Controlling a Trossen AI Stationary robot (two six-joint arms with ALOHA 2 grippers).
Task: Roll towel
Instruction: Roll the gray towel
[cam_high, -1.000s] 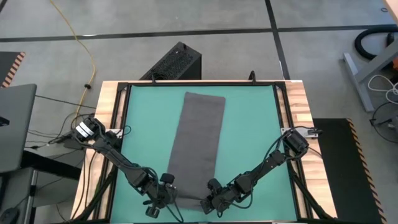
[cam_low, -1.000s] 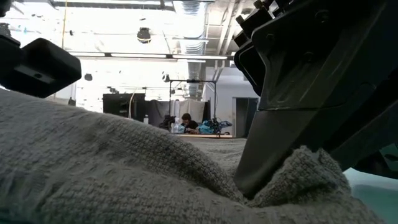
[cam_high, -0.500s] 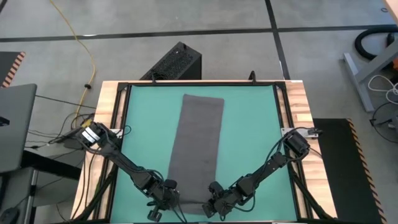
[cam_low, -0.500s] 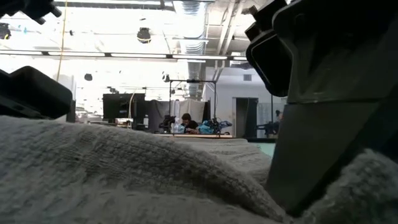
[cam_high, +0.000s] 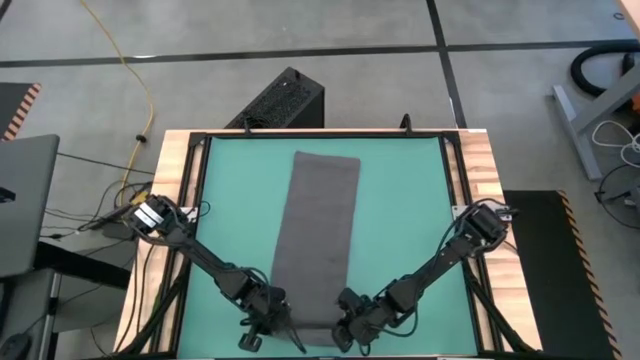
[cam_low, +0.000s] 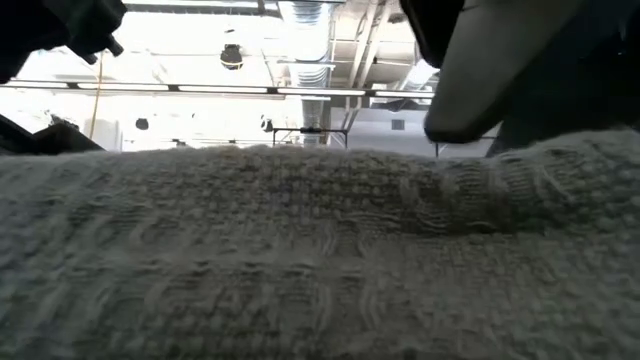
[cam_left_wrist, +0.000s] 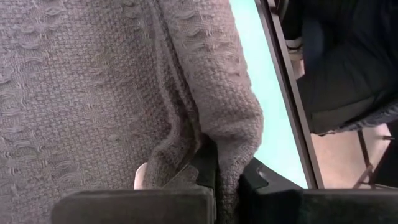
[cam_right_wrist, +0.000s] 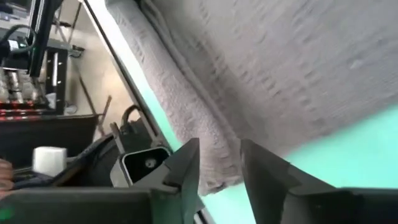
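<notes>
High view: overhead, straight down on the whole counter (cam_high: 400, 200). Low view: counter height, pressed against the towel (cam_low: 300, 260), room's ceiling visible above it. Wrist views: close, sharing the towel's near edge, probably opposite corners.

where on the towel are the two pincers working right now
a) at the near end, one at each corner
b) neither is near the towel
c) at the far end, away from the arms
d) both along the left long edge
a: in the high view the left pincer and right pincer sit at the two near corners of the towel.
</notes>
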